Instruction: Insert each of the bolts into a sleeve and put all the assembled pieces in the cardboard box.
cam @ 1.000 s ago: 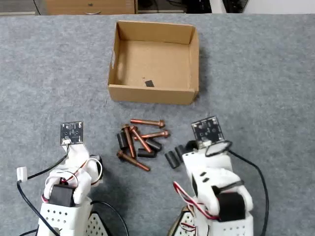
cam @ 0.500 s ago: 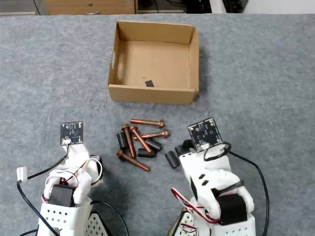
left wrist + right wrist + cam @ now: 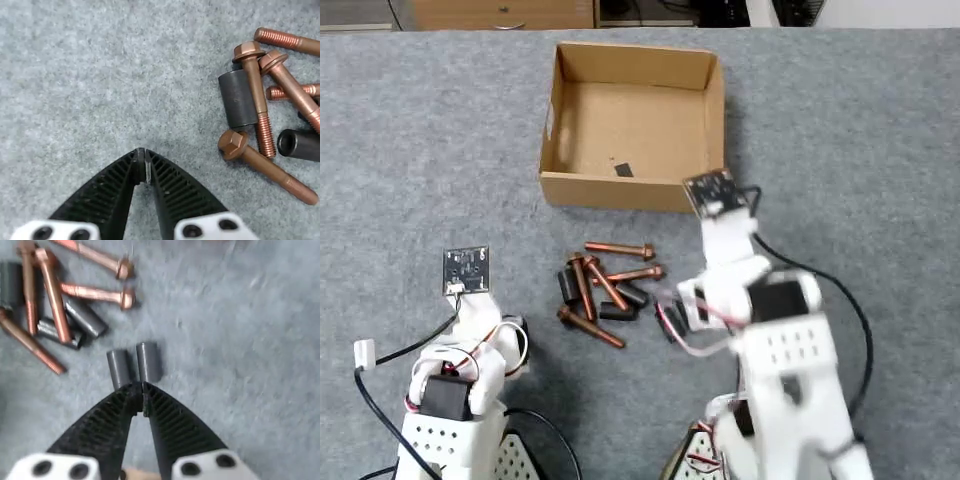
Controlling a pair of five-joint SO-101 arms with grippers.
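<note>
Left claw (image 3: 141, 170), tips together above the grey table (image 3: 75, 75).
Copper bolts (image 3: 257, 95) and black sleeves (image 3: 239, 99) lie heaped nearby, one sleeve touching a bolt.

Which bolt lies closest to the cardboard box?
The bolt lying crosswise at the pile's box-side edge, roughly parallel to the front wall of the cardboard box. The other bolts lie farther from it, among the dark sleeves.

Loose copper bolts (image 3: 618, 248) and short black sleeves (image 3: 567, 285) lie jumbled together near the open cardboard box (image 3: 625, 192).
</note>
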